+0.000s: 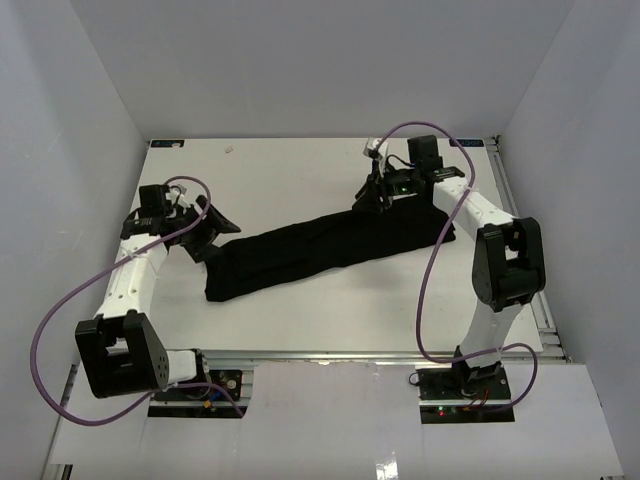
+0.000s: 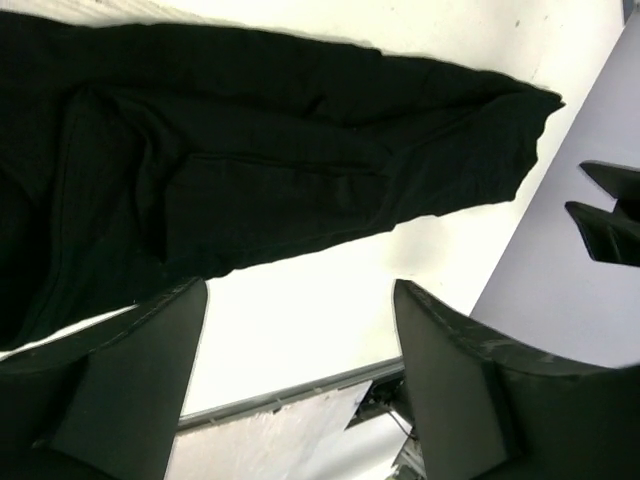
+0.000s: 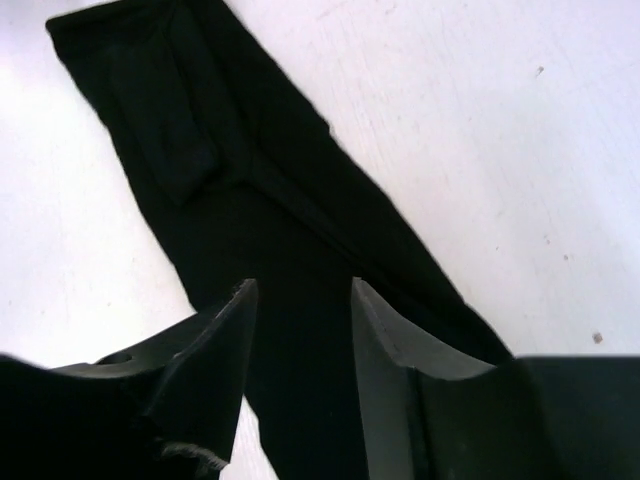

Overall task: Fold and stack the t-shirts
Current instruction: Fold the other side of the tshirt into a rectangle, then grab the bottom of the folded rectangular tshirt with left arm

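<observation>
The black t-shirt lies on the white table as a long narrow band, running from the near left to the far right. My left gripper hovers at its left end, open. In the left wrist view its jaws stand wide apart over bare table, and the t-shirt lies just beyond the fingertips. My right gripper is over the band just right of its middle. In the right wrist view its jaws stand apart above the t-shirt, which lies flat below them, gripped by neither finger.
White walls enclose the table on the left, back and right. A metal rail marks the table's near edge. Purple cables loop beside both arms. Bare table lies behind the shirt.
</observation>
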`<state>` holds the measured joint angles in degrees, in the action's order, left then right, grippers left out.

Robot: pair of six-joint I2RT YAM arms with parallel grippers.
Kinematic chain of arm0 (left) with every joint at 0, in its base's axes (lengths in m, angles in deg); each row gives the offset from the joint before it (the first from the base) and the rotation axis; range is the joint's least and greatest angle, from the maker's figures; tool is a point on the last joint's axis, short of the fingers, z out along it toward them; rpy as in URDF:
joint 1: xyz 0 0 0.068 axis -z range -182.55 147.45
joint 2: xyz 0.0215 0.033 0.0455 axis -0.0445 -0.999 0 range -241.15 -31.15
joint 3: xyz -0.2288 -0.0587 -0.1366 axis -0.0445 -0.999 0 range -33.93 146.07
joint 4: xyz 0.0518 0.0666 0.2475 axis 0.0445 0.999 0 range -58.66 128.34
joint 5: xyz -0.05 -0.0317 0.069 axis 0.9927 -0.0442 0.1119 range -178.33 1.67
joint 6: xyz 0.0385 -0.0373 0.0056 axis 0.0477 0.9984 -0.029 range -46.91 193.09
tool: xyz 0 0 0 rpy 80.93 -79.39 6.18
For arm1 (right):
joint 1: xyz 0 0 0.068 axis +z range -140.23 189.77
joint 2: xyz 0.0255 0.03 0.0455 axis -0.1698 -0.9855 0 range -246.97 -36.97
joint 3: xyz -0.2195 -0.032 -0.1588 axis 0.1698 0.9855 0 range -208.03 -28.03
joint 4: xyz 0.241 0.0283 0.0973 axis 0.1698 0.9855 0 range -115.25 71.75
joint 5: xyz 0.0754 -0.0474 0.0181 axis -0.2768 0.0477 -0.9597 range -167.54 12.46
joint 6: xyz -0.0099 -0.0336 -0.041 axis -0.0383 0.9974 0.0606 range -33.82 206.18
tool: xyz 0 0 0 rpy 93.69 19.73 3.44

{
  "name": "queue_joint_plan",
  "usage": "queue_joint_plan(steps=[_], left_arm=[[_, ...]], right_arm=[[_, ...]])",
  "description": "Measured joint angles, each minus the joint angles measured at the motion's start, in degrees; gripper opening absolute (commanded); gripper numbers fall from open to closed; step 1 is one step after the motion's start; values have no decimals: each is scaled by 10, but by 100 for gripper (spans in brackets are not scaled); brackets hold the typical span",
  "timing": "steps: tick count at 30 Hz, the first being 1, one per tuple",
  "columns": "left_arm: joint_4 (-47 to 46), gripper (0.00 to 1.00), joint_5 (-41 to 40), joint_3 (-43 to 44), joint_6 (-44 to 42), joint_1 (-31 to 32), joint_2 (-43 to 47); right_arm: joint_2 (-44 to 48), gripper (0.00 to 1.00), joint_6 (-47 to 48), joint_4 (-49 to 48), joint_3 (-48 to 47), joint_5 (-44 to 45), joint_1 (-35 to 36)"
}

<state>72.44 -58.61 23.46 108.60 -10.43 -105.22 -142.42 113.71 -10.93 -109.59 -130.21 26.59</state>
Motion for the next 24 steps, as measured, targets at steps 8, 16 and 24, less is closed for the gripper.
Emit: queue_joint_plan(steps=[8, 16, 24], left_arm=[[-21, 40, -58, -36, -3, 0, 57], [-21, 98, -114, -77, 32, -32, 77], [-15, 88, -101, -127, 28, -94, 75]], right_arm=[[42, 34, 7, 62, 35, -2, 14], [22, 33, -144, 32, 34, 105, 149], [-129, 32, -295, -2, -90, 133, 241]])
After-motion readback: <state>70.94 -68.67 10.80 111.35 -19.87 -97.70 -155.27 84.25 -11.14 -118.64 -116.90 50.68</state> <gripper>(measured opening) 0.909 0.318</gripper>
